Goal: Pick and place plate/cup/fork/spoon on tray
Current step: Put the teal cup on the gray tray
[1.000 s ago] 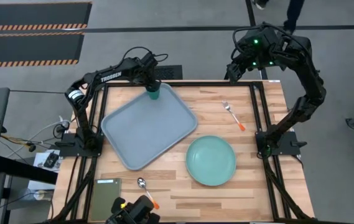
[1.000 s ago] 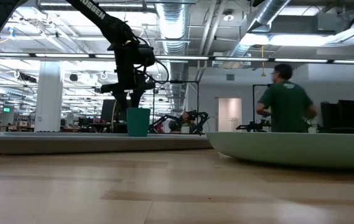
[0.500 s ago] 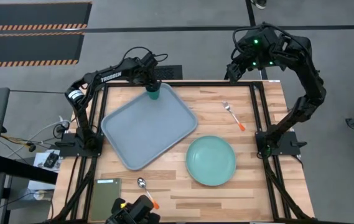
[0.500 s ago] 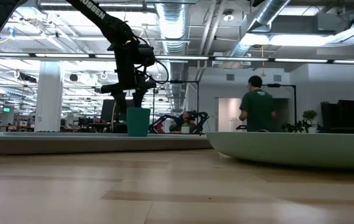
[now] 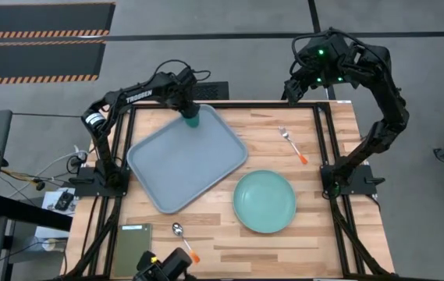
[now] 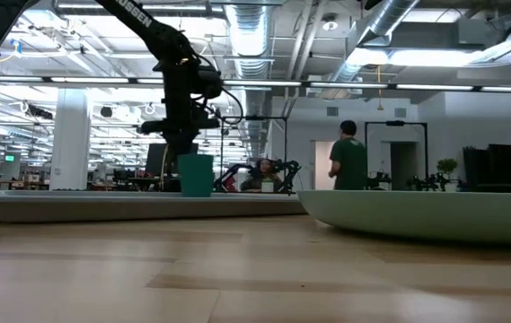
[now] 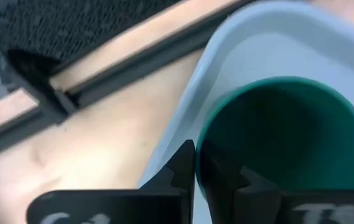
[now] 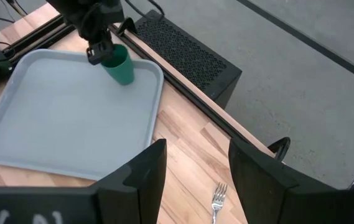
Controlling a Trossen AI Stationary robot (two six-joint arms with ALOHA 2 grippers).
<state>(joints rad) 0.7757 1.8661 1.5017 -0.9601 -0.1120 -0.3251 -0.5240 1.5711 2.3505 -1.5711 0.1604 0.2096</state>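
Behind the wooden table [image 5: 339,234] we see a long hall with ceiling ducts, and a person [image 6: 348,154] in a green top now stands further left than a second ago. On the table little else has changed: the cup [image 5: 193,119] sits upright in the far corner of the tray [image 5: 167,176], as before, but the left gripper [image 5: 188,108] has shifted a little and its fingers [image 7: 183,167] have snapped together — half a second ago they stood apart around the cup. From the left wrist the two fingers meet at the cup's rim, one on each side of its wall, so they are clenched on the cup.

We find the right gripper [image 8: 191,167] raised beyond the table's far right corner, its fingers spread with nothing between them, unmoved across the frames. The fork [image 5: 292,143] lies on bare wood to the right of the tray, the plate [image 5: 264,201] sits near the middle just beside the tray's near-right corner, and the spoon [image 5: 181,236] rests at the near edge next to a dark olive rectangle [image 5: 130,248] — all well apart from both grippers.
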